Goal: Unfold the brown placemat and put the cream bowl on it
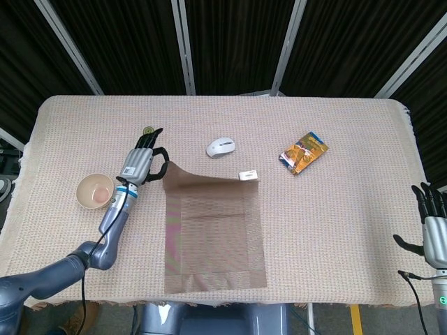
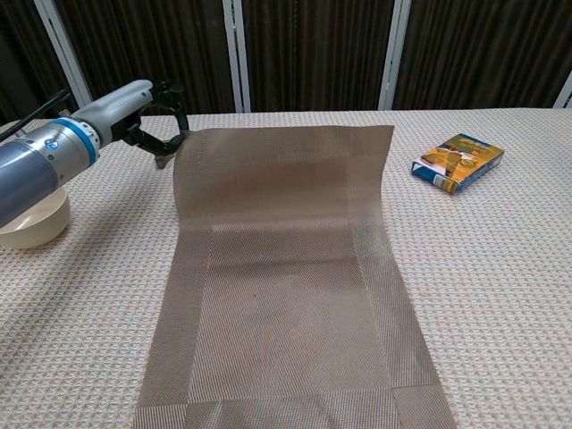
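- The left hand (image 1: 143, 158) pinches the far left corner of the brown woven placemat (image 1: 213, 234), holding that far edge lifted off the beige woven tablecloth (image 1: 349, 209).
- The placemat's near part lies flat near the table's near edge.
- The round cream bowl (image 1: 95, 190) sits on the cloth left of the placemat, beside the left forearm.
- The right hand (image 1: 433, 227) hangs at the near right, fingers spread, holding nothing.
- A white computer mouse (image 1: 221, 146) and an orange packet (image 1: 303, 152) lie further off.

The placemat (image 1: 213, 230) lies near centre on the table (image 1: 349, 223). The bowl (image 1: 95, 191) sits left of it, the mouse (image 1: 221, 146) beyond, the box (image 1: 304, 152) far right.
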You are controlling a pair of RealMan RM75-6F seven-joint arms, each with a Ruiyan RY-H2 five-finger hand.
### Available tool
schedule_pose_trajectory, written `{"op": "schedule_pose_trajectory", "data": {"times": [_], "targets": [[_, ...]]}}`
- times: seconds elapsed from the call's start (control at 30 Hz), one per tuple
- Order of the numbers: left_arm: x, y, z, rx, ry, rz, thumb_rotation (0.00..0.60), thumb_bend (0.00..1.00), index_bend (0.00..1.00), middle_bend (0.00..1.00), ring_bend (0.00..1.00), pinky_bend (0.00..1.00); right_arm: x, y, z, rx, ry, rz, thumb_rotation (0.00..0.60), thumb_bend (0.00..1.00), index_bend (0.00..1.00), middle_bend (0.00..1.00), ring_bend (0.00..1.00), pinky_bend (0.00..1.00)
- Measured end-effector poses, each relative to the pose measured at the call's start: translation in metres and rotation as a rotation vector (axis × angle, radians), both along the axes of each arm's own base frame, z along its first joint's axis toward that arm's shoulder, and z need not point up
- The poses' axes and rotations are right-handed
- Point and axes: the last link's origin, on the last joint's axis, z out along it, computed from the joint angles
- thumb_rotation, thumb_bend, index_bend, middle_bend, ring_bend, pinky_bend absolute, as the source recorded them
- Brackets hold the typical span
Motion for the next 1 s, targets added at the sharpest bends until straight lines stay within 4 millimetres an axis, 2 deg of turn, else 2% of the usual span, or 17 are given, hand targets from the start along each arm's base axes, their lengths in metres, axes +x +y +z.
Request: {"op": "schedule_pose_trajectory", "data": {"times": [0.03, 0.1, 0.17, 0.2, 0.43, 0.6, 0.73, 0.83, 1.0], "targets": [[-0.005, 0.002, 0.001, 0.007, 0.005, 0.010, 0.600, 0.40, 0.53, 0.00, 0.00, 0.00, 0.000, 0.000, -0.001, 0.004, 0.002, -0.003, 0.600, 0.00, 0.00, 0.00, 0.00, 0.00], [-0.015, 0.004, 0.003, 0.022, 0.017, 0.030, 0.600, 0.21, 0.23, 0.00, 0.00, 0.00, -0.001, -0.001, -0.002, 0.007, 0.004, -0.006, 0.600, 0.00, 0.00, 0.00, 0.00, 0.00], [-0.024, 0.005, 0.008, 0.044, 0.026, 0.043, 0.600, 0.05, 0.04, 0.00, 0.00, 0.00, -0.001, -0.001, -0.004, 0.012, 0.009, -0.007, 0.600, 0.00, 0.00, 0.00, 0.00, 0.00], [-0.026, 0.004, 0.011, 0.057, 0.029, 0.043, 0.600, 0.01, 0.00, 0.00, 0.00, 0.00, -0.001, -0.001, -0.004, 0.015, 0.010, -0.006, 0.600, 0.00, 0.00, 0.00, 0.00, 0.00], [-0.042, -0.009, 0.044, 0.148, 0.108, 0.018, 0.600, 0.00, 0.00, 0.00, 0.00, 0.00, 0.006, 0.002, -0.011, 0.050, 0.015, 0.023, 0.600, 0.00, 0.00, 0.00, 0.00, 0.00], [-0.046, -0.036, 0.072, 0.166, 0.185, 0.008, 0.600, 0.00, 0.00, 0.00, 0.00, 0.00, 0.020, 0.001, -0.024, 0.133, 0.044, 0.109, 0.600, 0.00, 0.00, 0.00, 0.00, 0.00], [-0.045, -0.072, 0.095, 0.172, 0.229, 0.015, 0.600, 0.00, 0.00, 0.00, 0.00, 0.00, 0.038, -0.001, -0.044, 0.268, 0.063, 0.221, 0.600, 0.00, 0.02, 0.00, 0.00, 0.00], [-0.049, -0.105, 0.118, 0.199, 0.264, 0.049, 0.600, 0.00, 0.00, 0.00, 0.00, 0.00, 0.053, -0.002, -0.060, 0.379, 0.069, 0.304, 0.600, 0.00, 0.06, 0.00, 0.00, 0.00], [-0.079, -0.164, 0.155, 0.257, 0.338, 0.163, 0.600, 0.00, 0.00, 0.00, 0.00, 0.00, 0.079, -0.008, -0.088, 0.544, 0.080, 0.447, 0.600, 0.00, 0.14, 0.00, 0.00, 0.00]]}}
